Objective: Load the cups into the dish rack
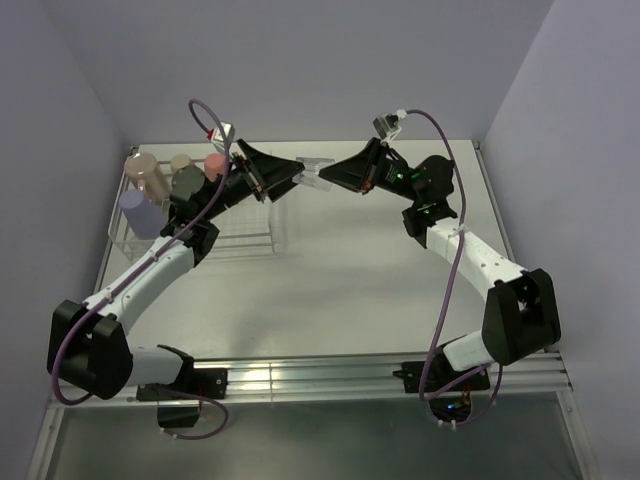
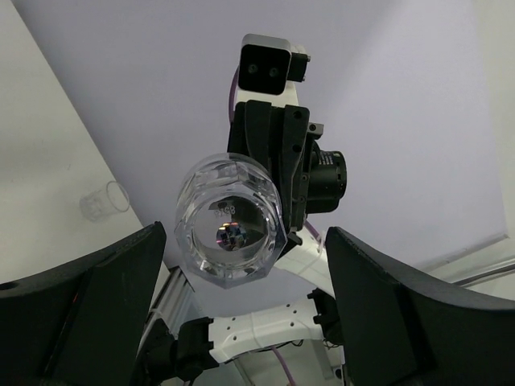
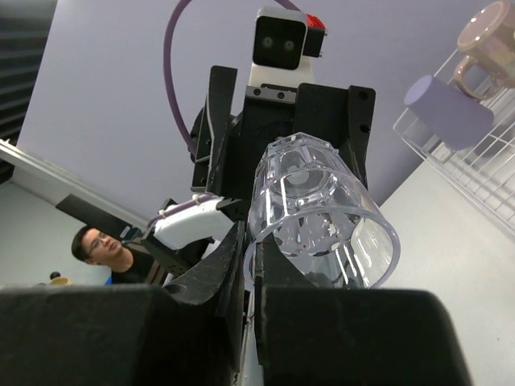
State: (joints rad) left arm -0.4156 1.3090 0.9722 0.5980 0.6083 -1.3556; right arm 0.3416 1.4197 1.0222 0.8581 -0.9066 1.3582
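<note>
Tabletop (image 1: 350, 290): right gripper's (image 3: 249, 265) glass (image 3: 322, 209) (left gripper (image 2: 245, 235) wide)

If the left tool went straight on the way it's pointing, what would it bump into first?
The clear glass that the right tool is holding out. The left tool is open, and the bottom of the glass sits right in front of its gap. How close it is, I can't tell for sure.

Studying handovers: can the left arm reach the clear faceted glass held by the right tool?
Probably yes: the left tool stands open facing the clear faceted glass base-on, nothing between; the right tool pinches only its rim.
</note>
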